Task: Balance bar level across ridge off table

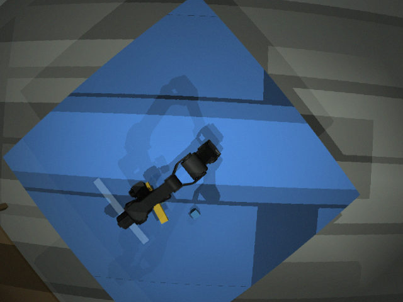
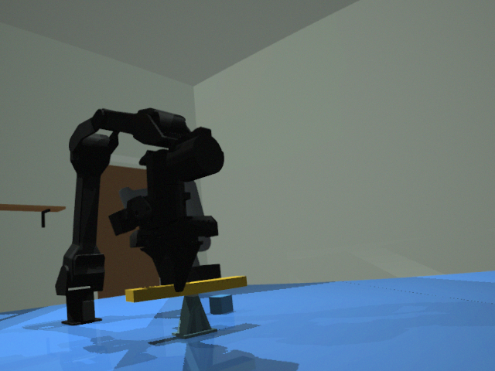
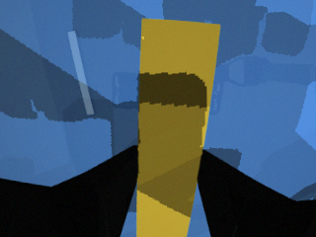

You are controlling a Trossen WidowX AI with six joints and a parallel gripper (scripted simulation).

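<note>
Held the yellow bar (image 1: 160, 213) (image 2: 227, 281) (image 3: 168, 123) across the top of the ridge (image 2: 193, 317), above the table (image 1: 227, 146) (image 2: 360, 319) (image 3: 267, 148), contact too fine to tell. Seemed at the final placing step, and called for checking seating and balance over the ridge before gently letting go. Had the gripper (image 2: 172, 285) (image 3: 168, 154) clamped on the bar above the ridge, fingers parted by its width.

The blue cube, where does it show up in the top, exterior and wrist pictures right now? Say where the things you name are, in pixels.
Top: the blue cube (image 1: 194, 212) (image 2: 220, 304) is below centre, right of the yellow bar (image 1: 161, 213) (image 2: 220, 284) (image 3: 170, 123).
Exterior: low, near centre, just right of the ridge (image 2: 192, 317).
Wrist: I can't pick it out.
Shared landmark: the yellow bar, in all three.
</note>
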